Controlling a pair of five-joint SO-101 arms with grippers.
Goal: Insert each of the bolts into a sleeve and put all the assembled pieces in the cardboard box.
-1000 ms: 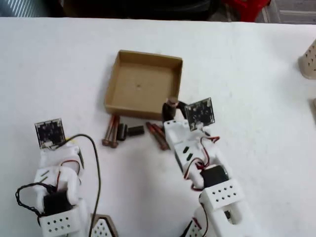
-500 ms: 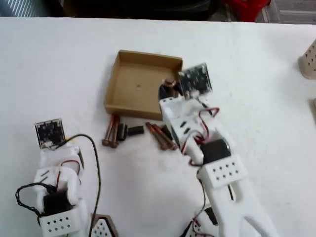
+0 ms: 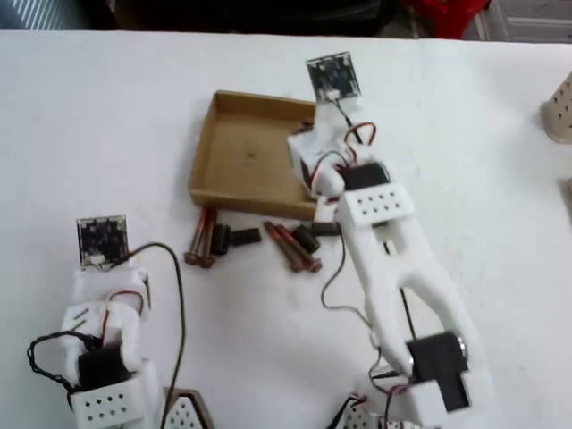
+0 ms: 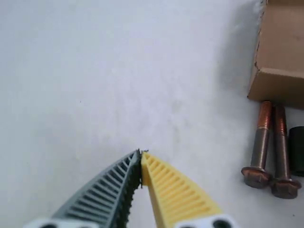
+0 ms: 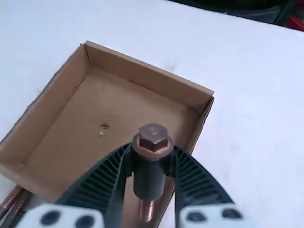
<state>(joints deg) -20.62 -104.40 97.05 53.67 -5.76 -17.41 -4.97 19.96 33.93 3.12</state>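
My right gripper (image 5: pixel 151 178) is shut on an assembled piece (image 5: pixel 149 164), a copper bolt inside a black sleeve, held upright over the near right edge of the open cardboard box (image 5: pixel 111 76). In the high view that arm (image 3: pixel 375 223) stretches out to the box (image 3: pixel 237 152). Two copper bolts (image 3: pixel 201 237) lie side by side in front of the box, with black sleeves (image 3: pixel 232 239) beside them and two more bolts (image 3: pixel 290 246) further right. My left gripper (image 4: pixel 141 164) is shut with nothing in it, low over bare table left of a bolt pair (image 4: pixel 270 147).
The box floor holds just a small speck (image 5: pixel 102 129). Another black sleeve (image 3: pixel 308 237) lies by the right arm. A perforated beige object (image 3: pixel 559 112) stands at the table's far right edge. A dark cable (image 3: pixel 174 304) runs along the left arm.
The right arm has reached forward from the bolt pile to the box's right side, carrying the assembled piece. The left arm has barely moved.
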